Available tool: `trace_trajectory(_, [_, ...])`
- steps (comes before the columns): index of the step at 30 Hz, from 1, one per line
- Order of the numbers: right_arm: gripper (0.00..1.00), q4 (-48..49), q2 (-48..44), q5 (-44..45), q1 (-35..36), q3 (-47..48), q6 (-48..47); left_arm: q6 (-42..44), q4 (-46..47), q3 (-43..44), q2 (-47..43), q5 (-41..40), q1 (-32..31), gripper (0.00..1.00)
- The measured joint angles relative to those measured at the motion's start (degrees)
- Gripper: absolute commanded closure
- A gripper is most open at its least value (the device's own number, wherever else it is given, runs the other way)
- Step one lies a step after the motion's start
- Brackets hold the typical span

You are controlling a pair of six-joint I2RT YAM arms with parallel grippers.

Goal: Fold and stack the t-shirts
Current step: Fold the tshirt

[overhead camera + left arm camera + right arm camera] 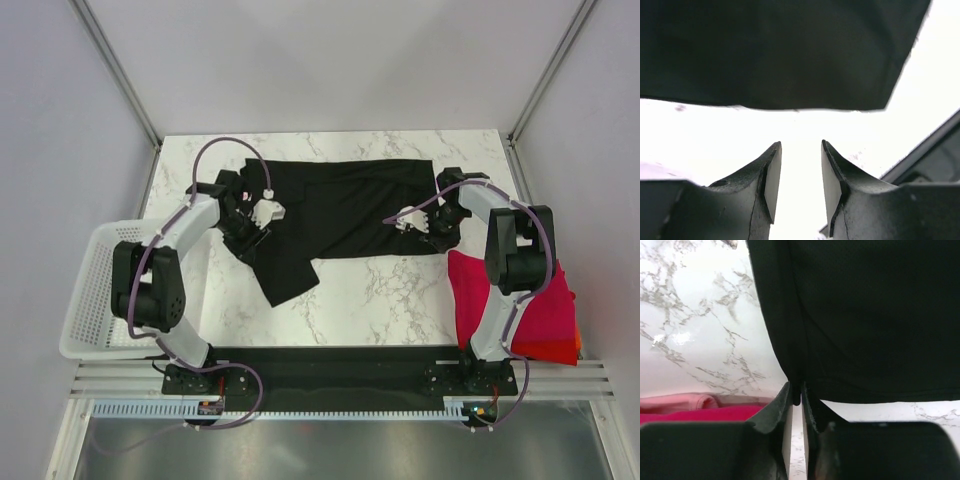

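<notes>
- The black t-shirt (345, 205) lies spread across the far half of the marble counter (380, 300). Its body runs left to right, and one flap hangs toward the near side at the left.
- The right gripper (405, 220) sits on the shirt's right part. In the right wrist view its jaws are almost together, with a folded edge of the black cloth (865, 315) pinched between the tips (796, 390).
- The left gripper (266, 212) is over the shirt's left part. In the left wrist view it stands open (801, 150) with nothing between the fingers, and the shirt's edge (780, 50) is just ahead of them.
- A folded magenta-red t-shirt (548, 312) rests at the counter's right edge, near the right arm, on top of an orange-red t-shirt (560, 352) whose near edge shows below it.
- A white mesh basket (85, 300) stands on the counter's near left part.
</notes>
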Motion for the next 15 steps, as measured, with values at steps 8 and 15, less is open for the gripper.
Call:
trace_trajectory(8, [1.00,0.6,0.0,-0.1,-0.2,0.0,1.0,9.0,-3.9,-11.9,-8.5,-1.3,-4.7,0.53])
trace_trajectory(15, [1.00,0.6,0.2,-0.3,-0.3,0.2,1.5,10.9,-4.9,-15.6,-9.8,-2.6,-7.4,0.55])
